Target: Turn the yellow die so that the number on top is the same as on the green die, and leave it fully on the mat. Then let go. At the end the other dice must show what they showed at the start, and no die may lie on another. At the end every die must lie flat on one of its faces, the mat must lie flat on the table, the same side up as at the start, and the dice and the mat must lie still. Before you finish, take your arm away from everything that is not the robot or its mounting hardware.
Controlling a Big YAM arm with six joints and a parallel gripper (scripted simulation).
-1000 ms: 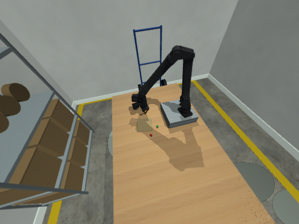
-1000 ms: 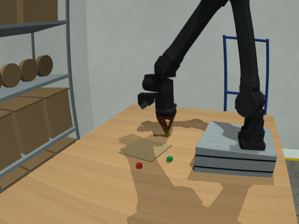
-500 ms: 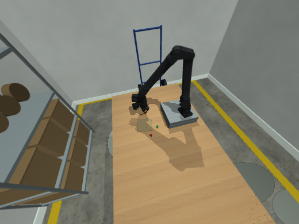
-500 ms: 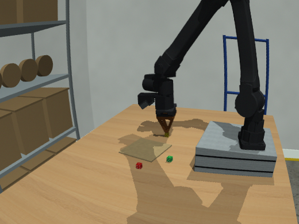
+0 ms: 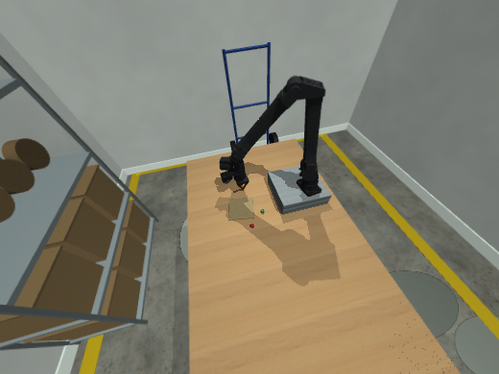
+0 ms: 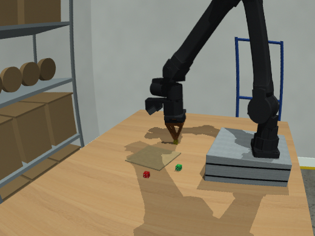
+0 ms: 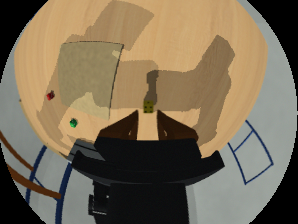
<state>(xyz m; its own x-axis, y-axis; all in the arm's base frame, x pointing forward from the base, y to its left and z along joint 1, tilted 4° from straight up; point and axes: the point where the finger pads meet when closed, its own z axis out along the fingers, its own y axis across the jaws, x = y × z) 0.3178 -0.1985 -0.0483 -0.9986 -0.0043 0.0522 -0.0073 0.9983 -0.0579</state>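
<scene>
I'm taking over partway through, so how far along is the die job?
In order so far: the mat lies flat, with no die on another.

In hand: nothing gripped; the gripper stands partly open over the yellow die, which is off the mat.

Left: grip it, turn it if needed, set it fully on the mat, release and withdraw. I can't read the green die's top number.

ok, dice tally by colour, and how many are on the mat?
Yellow: 1, at the claw, off the mat
Green: 1, beside the mat
Red: 1, beside the mat
Total: 3 dice, 0 on the mat
</scene>
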